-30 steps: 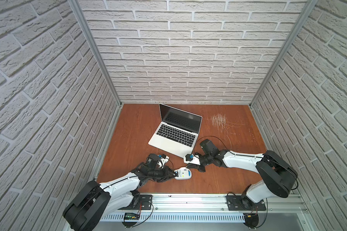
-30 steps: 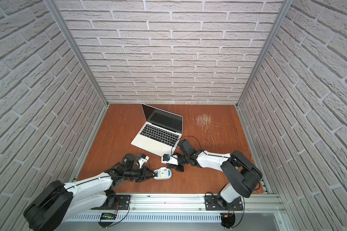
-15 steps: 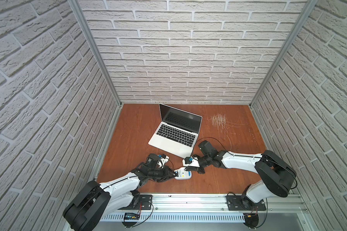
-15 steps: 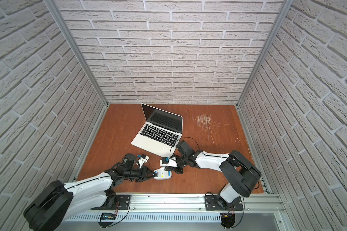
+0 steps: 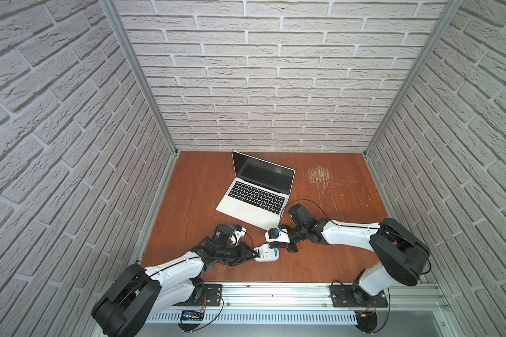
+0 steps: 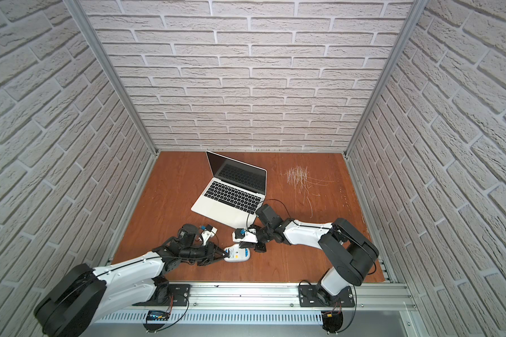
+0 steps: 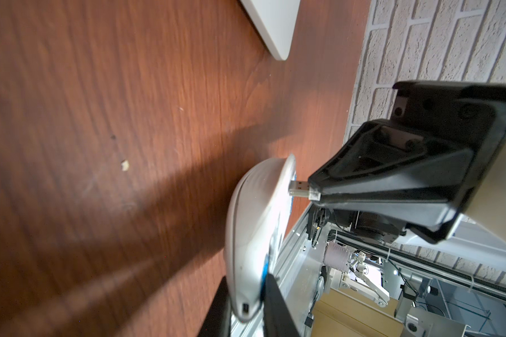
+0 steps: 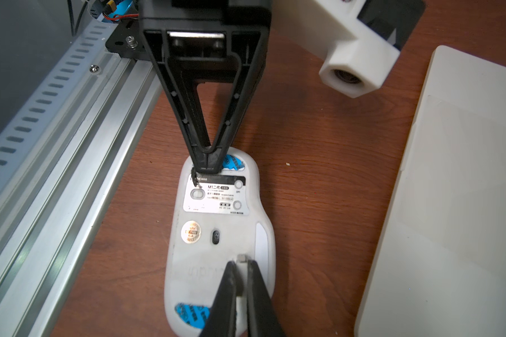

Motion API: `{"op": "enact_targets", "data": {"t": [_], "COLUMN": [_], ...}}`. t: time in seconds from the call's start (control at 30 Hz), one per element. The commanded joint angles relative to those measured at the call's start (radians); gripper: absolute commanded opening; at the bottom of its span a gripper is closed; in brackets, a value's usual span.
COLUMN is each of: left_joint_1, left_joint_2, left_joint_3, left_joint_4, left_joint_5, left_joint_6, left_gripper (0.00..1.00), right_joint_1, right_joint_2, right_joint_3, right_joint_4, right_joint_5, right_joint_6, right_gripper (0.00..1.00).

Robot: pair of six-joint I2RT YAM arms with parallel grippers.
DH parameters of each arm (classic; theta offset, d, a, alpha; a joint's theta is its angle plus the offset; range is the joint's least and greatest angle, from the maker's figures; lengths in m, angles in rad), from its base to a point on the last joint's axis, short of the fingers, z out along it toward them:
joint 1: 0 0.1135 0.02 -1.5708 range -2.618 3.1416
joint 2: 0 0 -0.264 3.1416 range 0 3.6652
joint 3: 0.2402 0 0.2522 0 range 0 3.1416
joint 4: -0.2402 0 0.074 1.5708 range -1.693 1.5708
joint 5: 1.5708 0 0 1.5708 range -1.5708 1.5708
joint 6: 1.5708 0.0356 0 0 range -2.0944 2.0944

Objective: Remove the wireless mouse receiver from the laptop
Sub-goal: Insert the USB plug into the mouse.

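The silver laptop (image 5: 257, 192) (image 6: 231, 192) stands open at mid-table; its edge (image 8: 450, 204) shows in the right wrist view. The white mouse (image 5: 268, 253) (image 8: 216, 233) lies underside up near the front rail. My left gripper (image 7: 246, 278) (image 5: 256, 255) is shut on one end of the mouse. My right gripper (image 8: 241, 262) (image 7: 314, 194) is shut on the wireless mouse receiver (image 7: 300, 189) (image 8: 241, 258), clear of the laptop. The receiver's metal end meets the mouse's underside.
The aluminium front rail (image 8: 70, 146) runs close beside the mouse. A patch of pale scratches (image 5: 319, 178) marks the wooden table at the back right. Brick-pattern walls enclose three sides.
My right gripper has moved slightly in from the mouse's edge and now sits over the mouse. The left arm and mouse have stayed put.
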Motion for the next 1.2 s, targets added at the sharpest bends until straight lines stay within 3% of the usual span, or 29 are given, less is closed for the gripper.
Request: {"op": "enact_targets", "data": {"t": [0.0,1.17], "left_joint_1": [0.006,0.005], "left_joint_2": [0.001,-0.007], "left_joint_3": [-0.003,-0.002], "left_joint_4": [-0.008,-0.015], "left_joint_5": [-0.011,-0.013], "left_joint_6": [0.022,0.025], "left_gripper": [0.00,0.00], "right_joint_1": [0.012,-0.029], "right_joint_2": [0.025,0.030], "right_joint_3": [0.007,0.011], "right_joint_4": [-0.023,-0.032], "right_joint_5": [0.041,0.036], "right_joint_6": [-0.022,-0.023], "right_gripper": [0.04,0.04]}}
